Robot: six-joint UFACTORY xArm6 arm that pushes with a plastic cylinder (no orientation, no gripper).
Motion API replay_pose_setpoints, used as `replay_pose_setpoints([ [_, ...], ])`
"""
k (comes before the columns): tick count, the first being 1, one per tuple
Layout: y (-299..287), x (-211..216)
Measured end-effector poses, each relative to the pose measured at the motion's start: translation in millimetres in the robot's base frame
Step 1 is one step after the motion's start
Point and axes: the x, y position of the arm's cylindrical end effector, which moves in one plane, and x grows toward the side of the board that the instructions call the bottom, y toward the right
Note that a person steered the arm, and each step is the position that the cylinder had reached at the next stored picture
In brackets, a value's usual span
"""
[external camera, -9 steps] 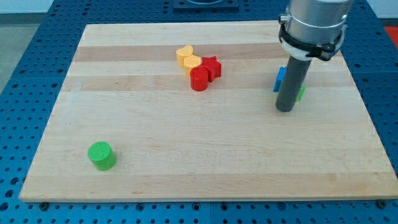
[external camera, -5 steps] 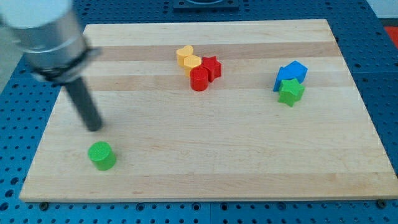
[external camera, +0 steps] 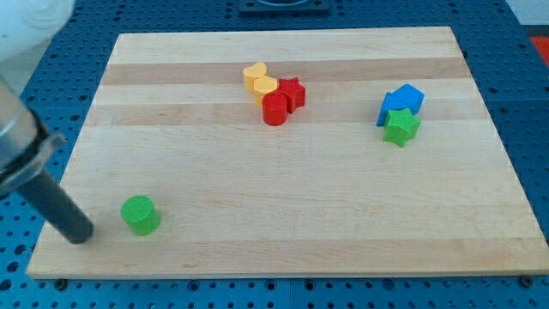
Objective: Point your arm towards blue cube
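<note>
My tip point(external camera: 79, 237) sits bare, nothing touching; the blue cube point(external camera: 401, 100) lies well apart, toward the view's upper right.

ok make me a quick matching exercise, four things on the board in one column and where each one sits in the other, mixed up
Things:
1. green cylinder
2. blue cube
3. red cylinder
4. my tip

Places:
A. in the cluster near the board's top middle, touching the red star
B. at the view's right, just above the green star
C. at the board's bottom left edge, left of the green cylinder
D. alone near the view's bottom left, a little right of my tip

Pairs: 1-D, 2-B, 3-A, 4-C
</note>
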Motion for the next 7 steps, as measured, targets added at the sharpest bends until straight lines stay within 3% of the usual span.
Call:
replay_pose_setpoints([
  [2, 52, -2],
  [4, 55, -7],
  [7, 118, -56],
])
